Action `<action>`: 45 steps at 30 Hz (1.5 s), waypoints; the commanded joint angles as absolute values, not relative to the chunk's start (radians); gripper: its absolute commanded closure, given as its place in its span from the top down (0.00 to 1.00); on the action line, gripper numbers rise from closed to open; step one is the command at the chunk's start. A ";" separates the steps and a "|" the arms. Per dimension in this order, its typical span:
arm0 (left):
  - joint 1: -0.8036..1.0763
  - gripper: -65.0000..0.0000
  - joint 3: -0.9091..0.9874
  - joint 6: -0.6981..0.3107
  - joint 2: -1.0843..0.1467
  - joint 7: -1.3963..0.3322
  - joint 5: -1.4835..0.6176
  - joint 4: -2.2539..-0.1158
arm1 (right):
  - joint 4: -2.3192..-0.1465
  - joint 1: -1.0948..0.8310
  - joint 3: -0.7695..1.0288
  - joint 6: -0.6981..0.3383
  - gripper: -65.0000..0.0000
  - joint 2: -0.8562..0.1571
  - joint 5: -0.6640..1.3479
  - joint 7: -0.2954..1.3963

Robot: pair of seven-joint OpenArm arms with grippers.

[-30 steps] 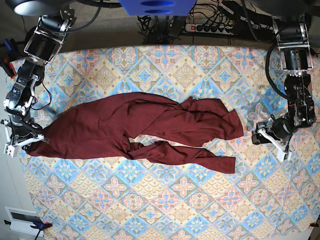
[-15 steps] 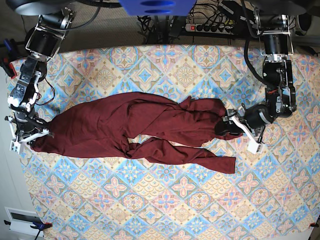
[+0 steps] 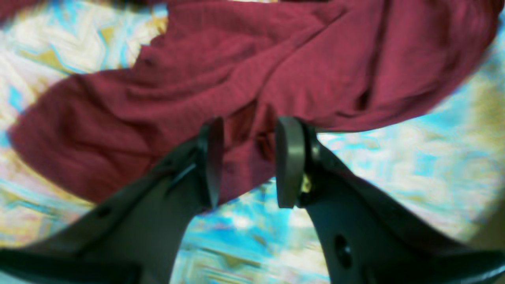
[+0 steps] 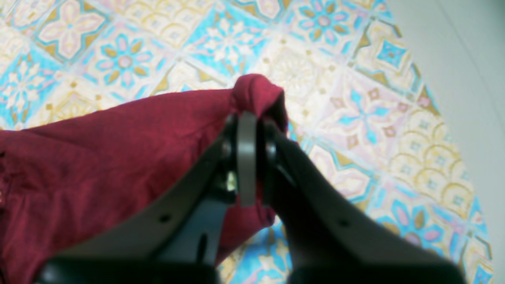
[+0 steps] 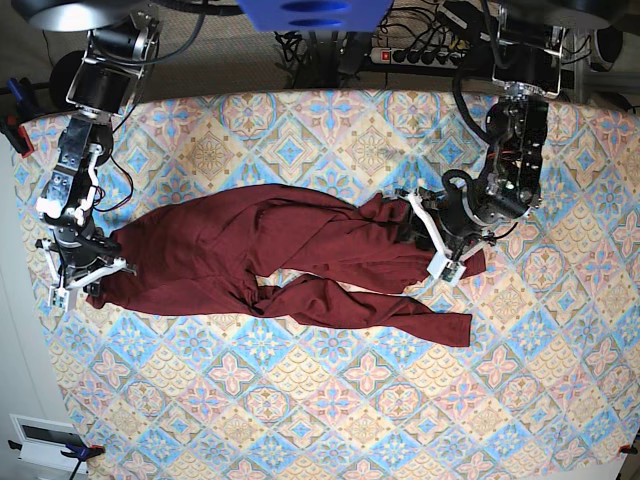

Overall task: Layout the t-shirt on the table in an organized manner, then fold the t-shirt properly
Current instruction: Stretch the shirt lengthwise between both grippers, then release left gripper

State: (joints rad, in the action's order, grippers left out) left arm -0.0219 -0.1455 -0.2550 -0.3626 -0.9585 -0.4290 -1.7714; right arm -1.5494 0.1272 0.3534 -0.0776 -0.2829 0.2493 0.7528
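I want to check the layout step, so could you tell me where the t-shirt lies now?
In the base view the t-shirt lies bunched across the middle of the table, between the right gripper on the view's left and the left gripper on its right.

A white multi-socket power strip (image 5: 418, 56) lies on the dark floor past the far edge of the bench, with a tangle of black cables (image 5: 310, 50) beside it. A blue rounded plastic block (image 5: 315, 14) hangs at top centre. A small white box (image 5: 42, 436) sits at the lower left corner.
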 commanded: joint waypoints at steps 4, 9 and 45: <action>-0.031 0.30 -0.242 -0.254 -0.366 -0.885 -0.249 -1.782 | -1.564 0.150 0.358 -0.077 0.00 -0.302 0.251 0.728; -0.035 0.30 -0.298 -0.254 -0.366 -0.799 -0.088 -1.664 | -1.563 0.150 0.358 -0.077 0.00 -0.302 0.251 0.727; 0.071 0.00 0.704 -0.432 -0.593 -1.118 -1.400 -1.979 | -1.566 0.154 0.432 -0.077 0.00 -0.306 0.251 0.719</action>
State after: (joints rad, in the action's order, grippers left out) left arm 0.0803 0.7021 -0.4282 -0.5766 -1.1316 -1.3869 -1.9701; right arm -1.5455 0.1310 0.4309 -0.0750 -0.2909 0.2428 0.7444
